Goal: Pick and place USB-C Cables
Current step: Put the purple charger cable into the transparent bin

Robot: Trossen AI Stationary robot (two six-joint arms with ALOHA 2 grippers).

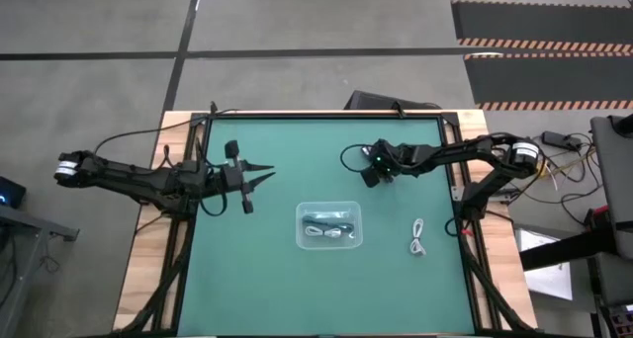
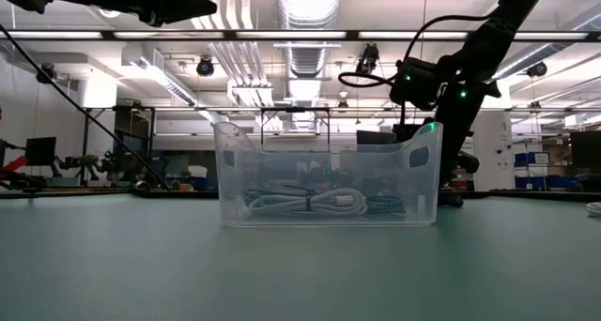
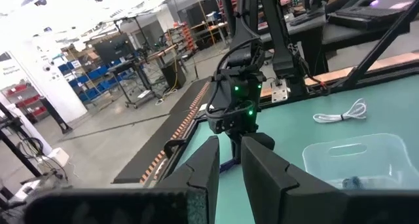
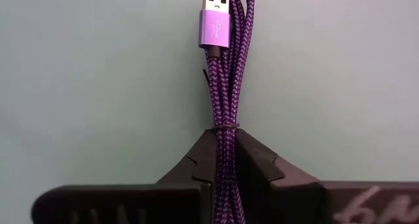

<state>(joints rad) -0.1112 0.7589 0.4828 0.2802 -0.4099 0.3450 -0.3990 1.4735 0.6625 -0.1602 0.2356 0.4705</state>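
Note:
My right gripper (image 4: pixel 223 142) is shut on a purple braided cable bundle (image 4: pixel 222 67) whose plug (image 4: pixel 215 18) is silver with a purple shell. It is down at the surface of the far middle of the green table (image 1: pixel 374 172). A clear tray (image 1: pixel 329 225) sits on the table's centre. Inside it lie a white cable bundle (image 2: pixel 305 204) and a dark one (image 2: pixel 380 205). Another white cable (image 1: pixel 417 237) lies on the mat right of the tray. My left gripper (image 1: pixel 255 180) waits at the table's left, its fingers (image 3: pixel 229 165) a narrow gap apart. My right gripper pinches the purple bundle just behind its thin tie band (image 4: pixel 223 133), several strands together between the two fingers. The fingers come from above and lie along the bundle. The cable is still down on the table, and its plug end reaches past the fingertips.
Green mat lies open around the tray (image 3: pixel 357 155) on all sides. A wooden border and black frame rails (image 1: pixel 198 239) edge the table. Loose wires (image 1: pixel 564 165) trail off the right arm beyond the right edge.

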